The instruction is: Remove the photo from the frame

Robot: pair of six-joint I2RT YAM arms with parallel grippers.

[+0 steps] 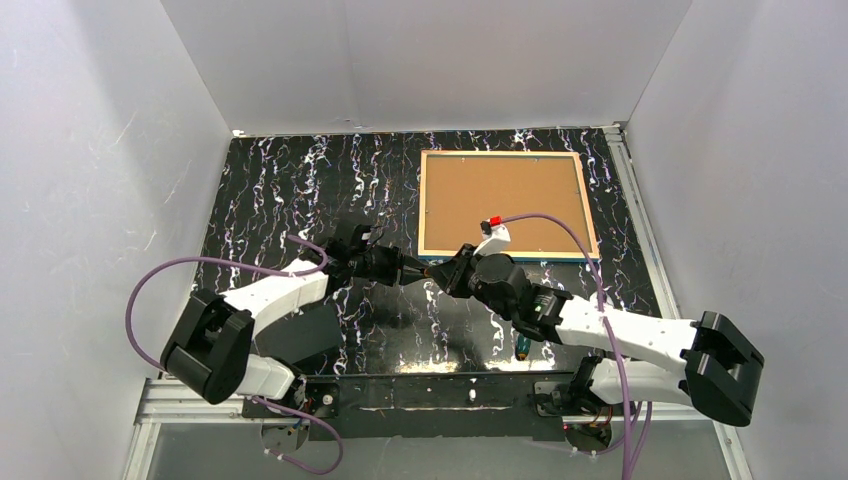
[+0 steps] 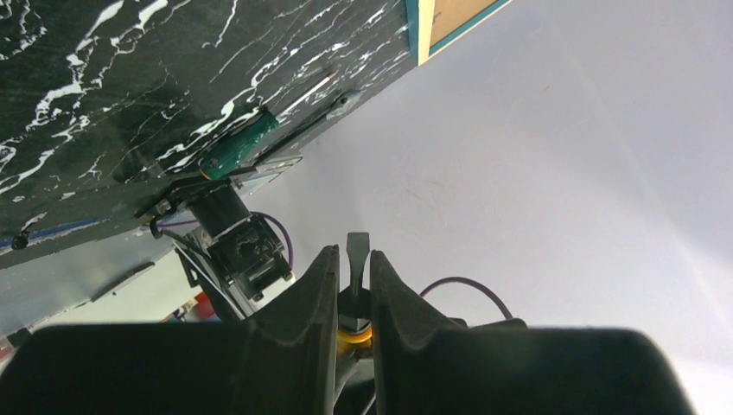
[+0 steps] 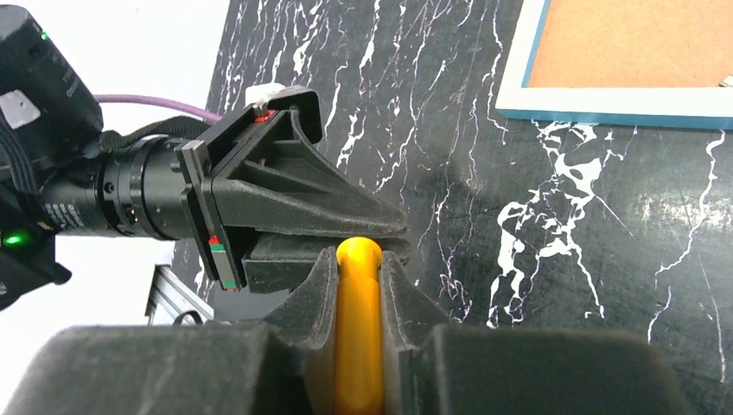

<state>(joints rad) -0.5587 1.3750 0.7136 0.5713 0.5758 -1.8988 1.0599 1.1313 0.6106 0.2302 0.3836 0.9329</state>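
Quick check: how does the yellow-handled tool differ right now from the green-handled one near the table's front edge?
The yellow-handled tool is clamped between the right fingers, held up off the table; the green-handled tool lies loose on it, nothing gripping it. The yellow handle shows a smooth rounded end; the green one has a bare metal shaft running out of it. Both look like slim hand tools.

Black white-veined tabletop [image 1: 300,190], brown backing board [image 1: 500,200], green-handled screwdriver [image 2: 238,145] at front edge, yellow-handled screwdriver [image 3: 359,346] mid-air
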